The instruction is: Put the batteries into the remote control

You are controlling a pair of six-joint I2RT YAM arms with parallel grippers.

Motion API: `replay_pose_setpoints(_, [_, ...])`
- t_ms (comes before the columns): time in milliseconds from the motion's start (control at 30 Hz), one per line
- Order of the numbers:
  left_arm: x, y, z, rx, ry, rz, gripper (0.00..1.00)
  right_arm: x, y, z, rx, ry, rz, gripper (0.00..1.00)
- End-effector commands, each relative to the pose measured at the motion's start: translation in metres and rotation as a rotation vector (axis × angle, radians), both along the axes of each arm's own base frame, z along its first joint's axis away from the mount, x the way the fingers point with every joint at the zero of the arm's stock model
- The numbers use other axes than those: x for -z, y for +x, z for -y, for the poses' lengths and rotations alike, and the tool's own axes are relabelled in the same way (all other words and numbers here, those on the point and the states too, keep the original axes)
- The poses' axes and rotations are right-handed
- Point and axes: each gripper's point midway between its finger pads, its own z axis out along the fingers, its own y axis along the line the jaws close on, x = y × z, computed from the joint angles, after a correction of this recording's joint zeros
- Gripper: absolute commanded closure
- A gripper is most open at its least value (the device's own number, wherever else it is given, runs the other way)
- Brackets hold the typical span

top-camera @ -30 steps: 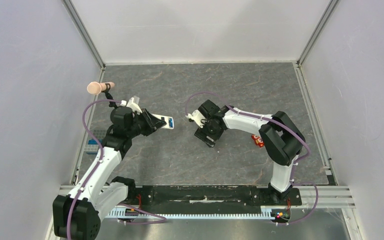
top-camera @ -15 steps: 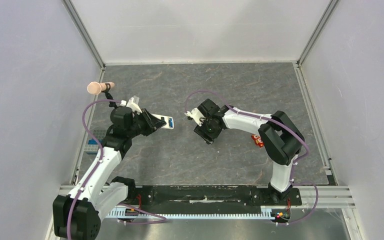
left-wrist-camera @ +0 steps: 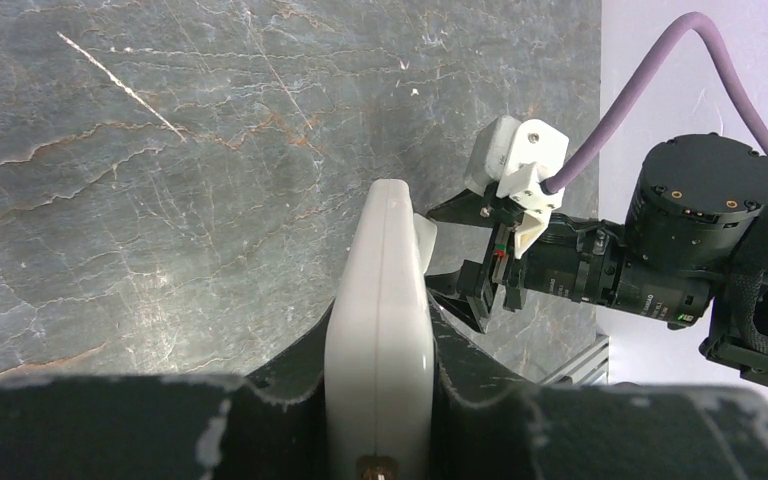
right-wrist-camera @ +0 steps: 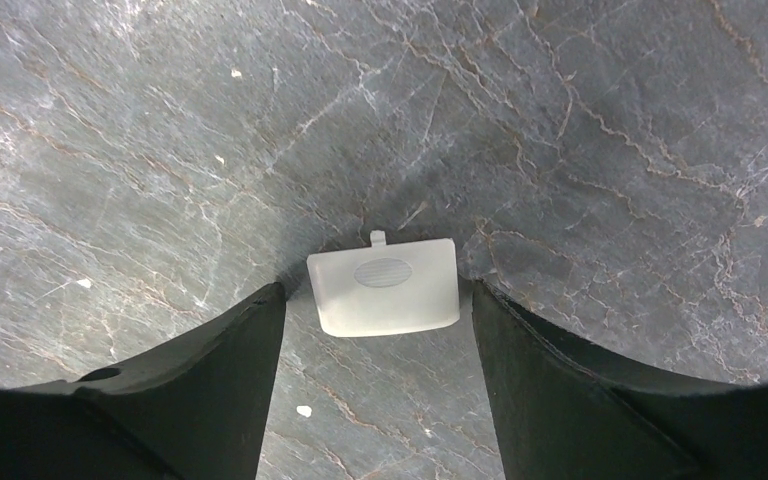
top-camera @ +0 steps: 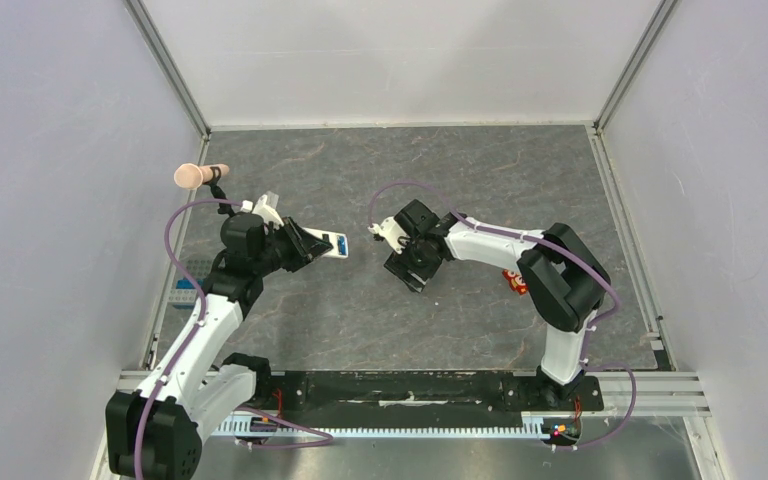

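Note:
My left gripper [top-camera: 310,243] is shut on the white remote control [top-camera: 334,243] and holds it above the table, tip pointing right. A small blue patch [top-camera: 341,241], apparently a battery, shows on its upturned face. In the left wrist view the remote control [left-wrist-camera: 380,300] is edge-on between the left gripper's [left-wrist-camera: 380,335] jaws. My right gripper [top-camera: 407,268] hangs low over the table, open. A small white cover piece [right-wrist-camera: 383,285] lies on the table between the tips of the right gripper [right-wrist-camera: 380,300], with narrow gaps on both sides. No loose battery shows.
An orange object [top-camera: 513,281] lies on the table beside the right arm's elbow. A blue rack [top-camera: 188,290] sits at the left edge. A peach-coloured handle [top-camera: 198,175] sticks out at the left wall. The right gripper [left-wrist-camera: 480,290] stands just beyond the remote's tip.
The right gripper has edged slightly to the left, toward the remote. The left arm and the remote have not moved.

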Motion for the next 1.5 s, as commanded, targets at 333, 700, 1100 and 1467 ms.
replay_pose_setpoints(333, [-0.013, 0.003, 0.002, 0.013, -0.019, 0.055, 0.98, 0.015, -0.019, 0.037, 0.024, -0.139, -0.05, 0.31])
replay_pose_setpoints(700, [-0.011, 0.0, 0.001, 0.017, -0.014, 0.048, 0.98, 0.015, -0.025, 0.047, 0.018, -0.166, -0.06, 0.29])
replay_pose_setpoints(1100, [-0.009, -0.001, 0.001, 0.019, -0.014, 0.043, 0.98, 0.024, -0.032, 0.047, 0.008, -0.17, -0.1, 0.62])
replay_pose_setpoints(1467, [-0.01, -0.009, 0.029, 0.191, -0.121, 0.055, 0.98, -0.061, -0.015, 0.009, 0.0, 0.08, 0.153, 0.64])
